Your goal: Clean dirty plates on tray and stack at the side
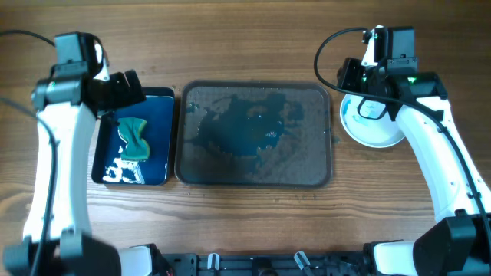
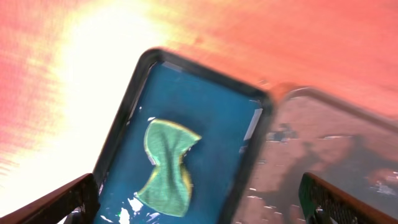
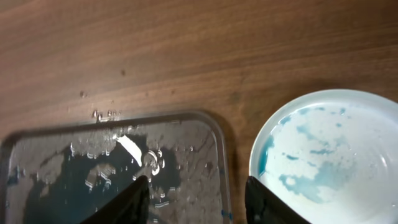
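So at least one plate is sitting toward the right edge of the bench [image 1: 253,230], just off the right rim of the tray [image 1: 307,161] and not on it (can't tell how many there are, whether it's just the one or not, the arm is covering part of it). The plate I can see is showing blue-teal smears across its left side and middle, so I'm guessing it isn't properly clean. The tray is lying mid-bench, carrying no plates, just a teal puddle and water beads. The right gripper [image 3: 198,182] is hanging over the gap between the tray's far right corner and the plate, jaws spread fairly wide, holding nothing. Toward the left edge, the small blue tray [image 1: 157,111] is sitting right beside the big one with a green-and-yellow sponge [image 1: 135,138] lying in some water, and the left gripper [image 2: 199,186] is hovering above it, fingers spread wide and also empty. What I'd be worrying about: calling it done while that plate is carrying stains. Going back for it means pinching a wet, slick rim, so it could be slipping out. A soaked sponge travelling across would also be dripping on the bench.
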`<state>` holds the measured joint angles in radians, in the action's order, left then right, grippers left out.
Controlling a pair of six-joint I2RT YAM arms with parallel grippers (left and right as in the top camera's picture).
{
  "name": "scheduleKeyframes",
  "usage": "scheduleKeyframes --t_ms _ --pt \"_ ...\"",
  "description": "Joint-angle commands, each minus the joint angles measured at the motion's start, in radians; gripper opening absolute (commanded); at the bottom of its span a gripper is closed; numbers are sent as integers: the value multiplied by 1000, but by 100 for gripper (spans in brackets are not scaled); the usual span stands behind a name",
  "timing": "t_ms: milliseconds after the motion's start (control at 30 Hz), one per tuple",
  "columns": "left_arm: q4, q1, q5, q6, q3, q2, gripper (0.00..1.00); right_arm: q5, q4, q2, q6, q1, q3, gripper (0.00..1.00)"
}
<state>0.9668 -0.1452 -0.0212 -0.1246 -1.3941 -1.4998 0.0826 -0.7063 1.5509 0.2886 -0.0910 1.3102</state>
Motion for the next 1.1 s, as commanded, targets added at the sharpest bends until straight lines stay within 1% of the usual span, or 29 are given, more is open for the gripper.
scheduleKeyframes --t_ms 0,33,67,133,167,333,433,600,733,800,900,1033,1067 --pt "2 3 74 13 -3 50 100 57 -41 -72 -64 -8 53 54" --pt "2 3 74 13 -3 54 100 68 -61 -97 -81 -10 65 55" --pt "2 3 73 13 -2 53 100 97 -89 -136 -112 -10 84 68" --pt "2 3 74 13 -1 53 100 99 -161 -210 -131 -10 128 87" --pt "2 3 73 13 -1 53 100 99 -192 -244 -131 -10 150 100" --pt "2 3 73 13 -1 52 100 98 -225 -426 -129 -10 176 100" --pt "2 3 73 13 -1 52 100 98 -227 -479 -130 -10 176 100" --pt "7 3 74 13 -1 52 100 109 -218 -489 -129 -10 175 100" --pt "9 3 73 13 -1 52 100 143 -169 -473 -185 -10 171 100" --pt "10 4 74 13 -1 52 100 127 -159 -457 -187 -11 149 100" --pt "10 3 73 13 -1 52 100 79 -3 -508 -209 -13 -4 100" --pt "10 3 73 13 -1 52 100 79 372 -699 -300 -13 -371 100" --pt "10 3 74 13 -1 52 100 79 471 -771 -315 -13 -490 100"
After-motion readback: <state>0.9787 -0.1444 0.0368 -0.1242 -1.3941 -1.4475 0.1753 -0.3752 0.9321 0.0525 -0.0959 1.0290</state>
